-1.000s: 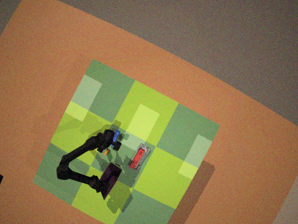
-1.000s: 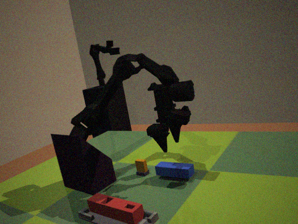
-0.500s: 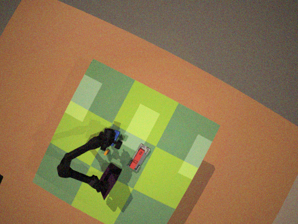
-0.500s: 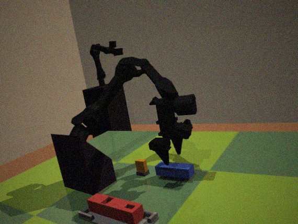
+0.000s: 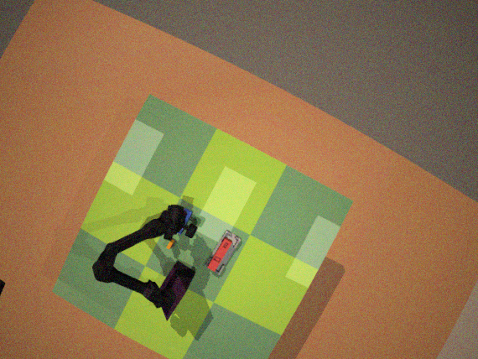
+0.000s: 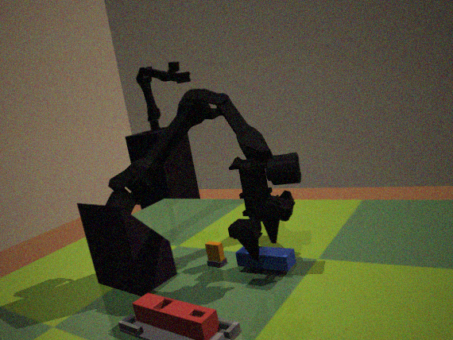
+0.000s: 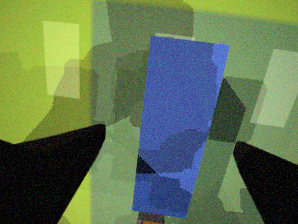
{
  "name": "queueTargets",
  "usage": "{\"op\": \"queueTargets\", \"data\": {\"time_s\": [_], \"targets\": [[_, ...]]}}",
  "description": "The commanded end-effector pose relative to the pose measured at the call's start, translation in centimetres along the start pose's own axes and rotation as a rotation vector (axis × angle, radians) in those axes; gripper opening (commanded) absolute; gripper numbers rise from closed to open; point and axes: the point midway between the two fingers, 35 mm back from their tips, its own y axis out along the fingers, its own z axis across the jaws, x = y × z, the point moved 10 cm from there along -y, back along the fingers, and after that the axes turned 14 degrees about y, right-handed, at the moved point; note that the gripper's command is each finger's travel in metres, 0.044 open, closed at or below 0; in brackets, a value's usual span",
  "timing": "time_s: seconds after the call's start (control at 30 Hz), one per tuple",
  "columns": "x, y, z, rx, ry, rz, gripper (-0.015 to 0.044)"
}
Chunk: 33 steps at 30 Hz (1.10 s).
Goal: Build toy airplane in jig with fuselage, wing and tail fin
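Note:
The blue wing (image 5: 188,215) (image 6: 274,259) (image 7: 180,100) lies flat on the checkered mat. My gripper (image 5: 187,221) (image 6: 264,247) (image 7: 169,139) is open and empty, pointing down, with one finger on each side of the wing, close above the mat. The small orange tail fin (image 5: 169,245) (image 6: 214,251) (image 7: 150,219) stands just beside the wing's end. The red fuselage (image 5: 219,255) (image 6: 175,315), with two sockets on top, sits in the grey cradle (image 5: 234,239) (image 6: 128,327), apart from the gripper.
The arm's dark wedge-shaped base (image 5: 178,285) (image 6: 123,254) stands near the cradle. A second robot arm on a dark base stands behind it. The green checkered mat (image 5: 302,201) lies on an orange floor (image 5: 377,235).

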Motion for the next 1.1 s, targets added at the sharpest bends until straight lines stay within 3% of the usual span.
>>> {"op": "queueTargets", "data": {"time_s": [0.0,0.4,0.7,0.93,1.07], "targets": [[-0.1,0.8,-0.2,-0.006,0.010,0.005,0.0440],[-0.2,2.5,-0.2,-0.004,0.010,0.005,0.0440],[-0.2,2.5,-0.2,-0.004,0.010,0.005,0.0204],[-0.2,2.5,-0.2,-0.004,0.010,0.005,0.0157],[-0.1,2.1,-0.2,-0.006,0.010,0.007,0.0052]]}}
